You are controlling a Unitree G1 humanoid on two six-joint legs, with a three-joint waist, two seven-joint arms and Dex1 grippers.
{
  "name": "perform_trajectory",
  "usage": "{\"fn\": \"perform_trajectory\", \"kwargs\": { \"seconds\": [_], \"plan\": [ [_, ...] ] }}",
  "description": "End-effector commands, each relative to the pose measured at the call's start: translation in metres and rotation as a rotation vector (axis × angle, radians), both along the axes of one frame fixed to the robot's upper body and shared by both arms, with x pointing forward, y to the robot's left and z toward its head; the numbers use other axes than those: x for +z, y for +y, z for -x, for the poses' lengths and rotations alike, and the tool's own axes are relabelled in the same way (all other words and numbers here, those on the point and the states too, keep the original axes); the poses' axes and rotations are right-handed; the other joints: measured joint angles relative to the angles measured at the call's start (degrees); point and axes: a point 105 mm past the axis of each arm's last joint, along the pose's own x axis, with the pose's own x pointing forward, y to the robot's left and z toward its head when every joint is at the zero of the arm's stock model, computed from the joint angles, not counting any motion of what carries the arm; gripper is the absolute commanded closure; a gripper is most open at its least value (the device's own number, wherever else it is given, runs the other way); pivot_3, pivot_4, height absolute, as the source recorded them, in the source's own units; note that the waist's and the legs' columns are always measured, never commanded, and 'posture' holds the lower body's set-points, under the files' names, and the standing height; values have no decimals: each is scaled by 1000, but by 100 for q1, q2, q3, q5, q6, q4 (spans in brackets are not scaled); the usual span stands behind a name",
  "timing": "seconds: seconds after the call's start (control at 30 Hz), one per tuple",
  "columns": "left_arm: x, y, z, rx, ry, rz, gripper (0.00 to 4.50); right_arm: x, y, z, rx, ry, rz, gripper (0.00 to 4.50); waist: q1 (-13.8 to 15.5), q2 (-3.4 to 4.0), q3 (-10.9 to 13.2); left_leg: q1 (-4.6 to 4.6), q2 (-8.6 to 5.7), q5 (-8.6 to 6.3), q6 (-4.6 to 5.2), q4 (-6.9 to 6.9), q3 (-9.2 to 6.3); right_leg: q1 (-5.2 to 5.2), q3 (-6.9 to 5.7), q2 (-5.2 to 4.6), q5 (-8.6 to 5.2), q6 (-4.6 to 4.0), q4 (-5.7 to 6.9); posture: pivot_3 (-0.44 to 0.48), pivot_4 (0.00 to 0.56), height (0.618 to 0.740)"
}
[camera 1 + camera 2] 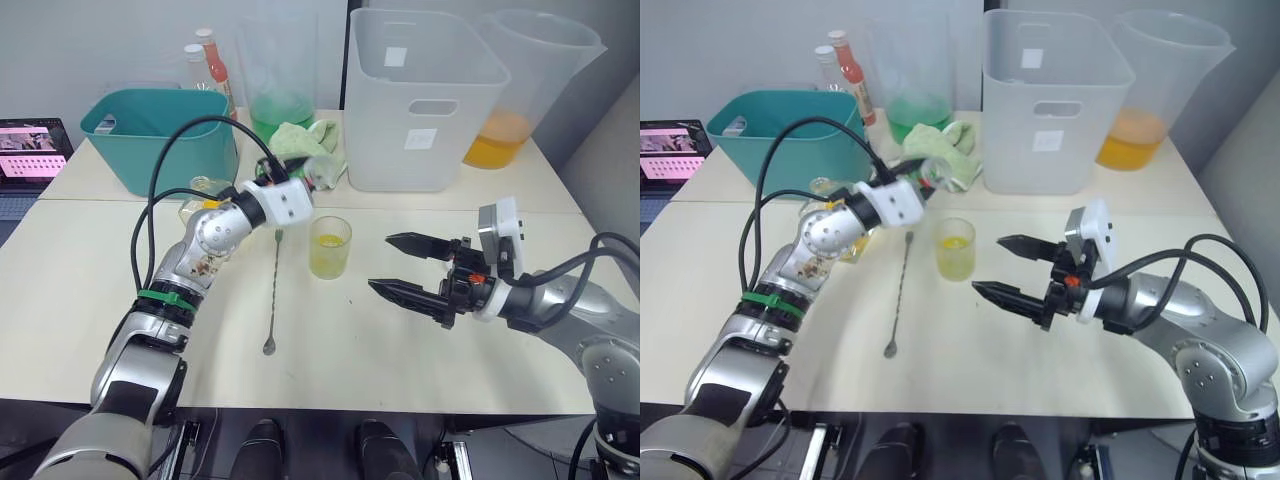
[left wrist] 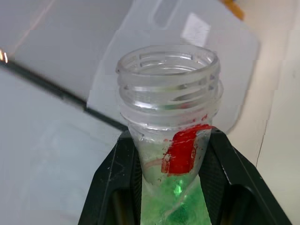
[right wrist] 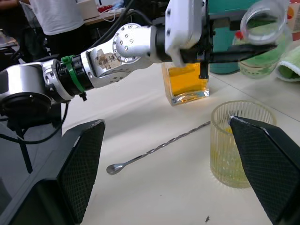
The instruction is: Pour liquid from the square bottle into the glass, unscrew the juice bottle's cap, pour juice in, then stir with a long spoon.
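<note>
My left gripper (image 1: 305,175) is shut on the neck of the juice bottle (image 2: 168,89), which is held tilted above the table just behind and left of the glass (image 1: 330,246). The bottle's mouth is open, with a torn red band below the threads; the cap is out of view. The glass holds some yellow liquid. The long spoon (image 1: 273,290) lies flat on the table left of the glass. The square bottle (image 3: 185,82) with yellow liquid stands behind my left forearm. My right gripper (image 1: 380,262) hovers open to the right of the glass, holding nothing.
At the back stand a teal bin (image 1: 160,125), a white bin (image 1: 425,100), a pitcher of green liquid (image 1: 280,100), a pitcher of orange liquid (image 1: 520,100), white-capped bottles (image 1: 210,60) and a green cloth (image 1: 310,140). A laptop (image 1: 30,150) sits far left.
</note>
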Motion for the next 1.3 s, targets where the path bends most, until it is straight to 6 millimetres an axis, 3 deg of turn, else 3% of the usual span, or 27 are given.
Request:
{"fn": "perform_trajectory", "kwargs": {
  "seconds": [0.03,0.2,0.37,0.63,0.93,1.03,1.3],
  "plan": [
    [42,17,9,-5,26,236,3261,11,3,-2,33,-57,-12,28,-22,0,0,2,2,0,0,0,-1,0,-1,1,0,0,1,0,150,740],
    [62,36,18,10,101,416,3261,18,6,-11,72,-64,-33,28,2,0,0,1,0,0,0,0,-4,1,-2,0,0,-1,1,0,150,740],
    [79,61,45,6,138,534,3261,25,6,-23,142,-67,-25,28,-7,0,0,3,3,0,0,1,-4,0,-2,1,1,-2,1,0,150,740],
    [70,90,95,-21,229,606,3261,26,5,-41,229,-70,24,28,-28,0,0,7,5,0,0,-1,-4,2,-3,1,3,-4,1,0,150,740],
    [51,93,128,-34,318,608,3261,30,9,-49,293,-89,49,28,-7,0,0,9,6,0,-1,-1,-3,4,-3,1,3,-5,0,0,150,740],
    [36,96,145,-48,376,597,3261,30,10,-49,310,-83,52,28,-4,0,0,9,6,0,-1,0,0,4,-1,0,3,-6,-5,0,150,740],
    [19,143,161,109,403,612,3261,28,10,-45,343,-71,65,28,-7,0,0,15,10,0,-2,-5,2,5,-1,2,6,-11,-5,0,150,740]
  ]
}}
